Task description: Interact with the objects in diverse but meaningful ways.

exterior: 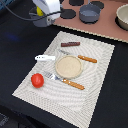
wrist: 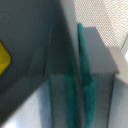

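**Arm moving up top, table set like a little dinner**

Exterior view: the gripper (exterior: 44, 12) hangs at about 11 o'clock, off the placemat (exterior: 100, 75), holding a grey pot by its rim. The plate (exterior: 68, 66) sits mid-mat with fork (exterior: 64, 81) and knife (exterior: 80, 56) flanking it, place-setting style. Tomato (exterior: 37, 80) is at 8 o'clock, white fish (exterior: 45, 57) at 9, sausage stick (exterior: 70, 44) at 12. Another grey pot (exterior: 90, 13) waits on the far counter.

Wrist view: super blurry, teal fingers (wrist: 86, 75) look pressed together, but honestly can't tell. Yellow bit (wrist: 4, 57) at the edge, maybe the cheese.
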